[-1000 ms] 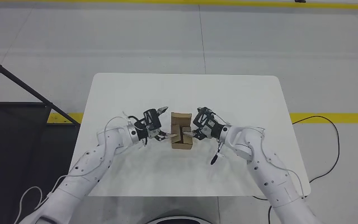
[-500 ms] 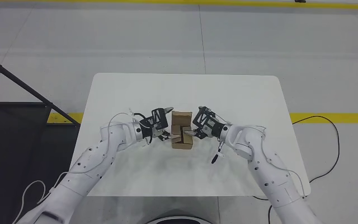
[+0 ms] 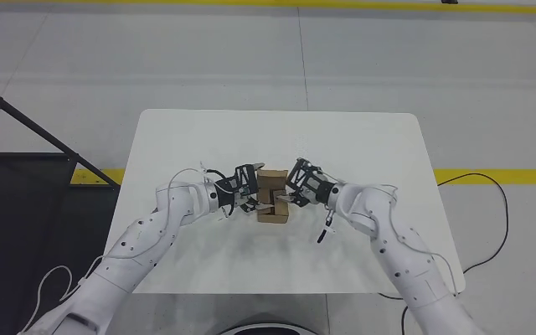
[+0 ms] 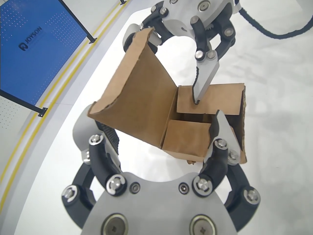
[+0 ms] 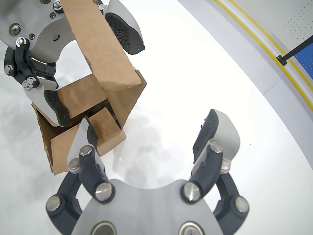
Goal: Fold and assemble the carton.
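Since a second ago the left jaws have closed in on the carton (image 3: 272, 216) from their own side and now reach over its edge, while the right jaws have barely shifted. Standing on the white bench (image 3: 360, 142), the carton is directly between the two sets of jaws, with its top half folded. One tall flap (image 4: 137, 99) stands up, somewhat tilted, and two small flaps are turned down into the opening.

The left jaws are spread wide and grip nothing. The tall flap rises in the gap between their fingers. One fingertip (image 4: 220, 128) rests on the small flap nearest them (image 4: 185, 140), and the other finger (image 4: 108, 135) sits outside the tall flap.

The right jaws are also wide open and hold nothing. One fingertip (image 4: 204, 79) presses on the small flap on their own side (image 4: 220, 99). Their other finger (image 5: 215, 133) hangs free above bare bench, well clear of the carton.

The two fingertips on the flaps are near each other over the opening, not touching.
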Available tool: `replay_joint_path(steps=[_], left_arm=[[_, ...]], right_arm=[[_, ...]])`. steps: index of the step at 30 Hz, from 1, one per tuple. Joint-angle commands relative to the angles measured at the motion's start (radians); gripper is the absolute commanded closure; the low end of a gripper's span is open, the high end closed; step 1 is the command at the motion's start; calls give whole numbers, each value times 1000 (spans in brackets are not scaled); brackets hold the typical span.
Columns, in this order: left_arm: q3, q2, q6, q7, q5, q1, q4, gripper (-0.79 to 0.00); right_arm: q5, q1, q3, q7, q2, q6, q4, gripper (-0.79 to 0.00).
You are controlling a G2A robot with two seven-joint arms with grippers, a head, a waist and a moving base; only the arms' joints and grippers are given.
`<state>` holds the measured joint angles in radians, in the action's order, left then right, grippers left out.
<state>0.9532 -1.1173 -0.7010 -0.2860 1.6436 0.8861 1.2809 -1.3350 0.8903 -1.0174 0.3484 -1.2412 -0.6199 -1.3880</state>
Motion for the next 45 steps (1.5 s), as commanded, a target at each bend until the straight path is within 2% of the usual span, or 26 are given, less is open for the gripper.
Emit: replay_joint_path(steps=[1,32,45], left_arm=[[0,0,-3,1,0,0,0,-785],[1,-1,-40,-4,12,-2,6,-785],[30,8,-54,-19,6,5,21,-785]], right_arm=[[-1,-5,4,7,-1,3,2,-785],[-26,-52,43,89,-14,16,16,-785],[8,-28,-4,-4,-5,0,-8,-785]])
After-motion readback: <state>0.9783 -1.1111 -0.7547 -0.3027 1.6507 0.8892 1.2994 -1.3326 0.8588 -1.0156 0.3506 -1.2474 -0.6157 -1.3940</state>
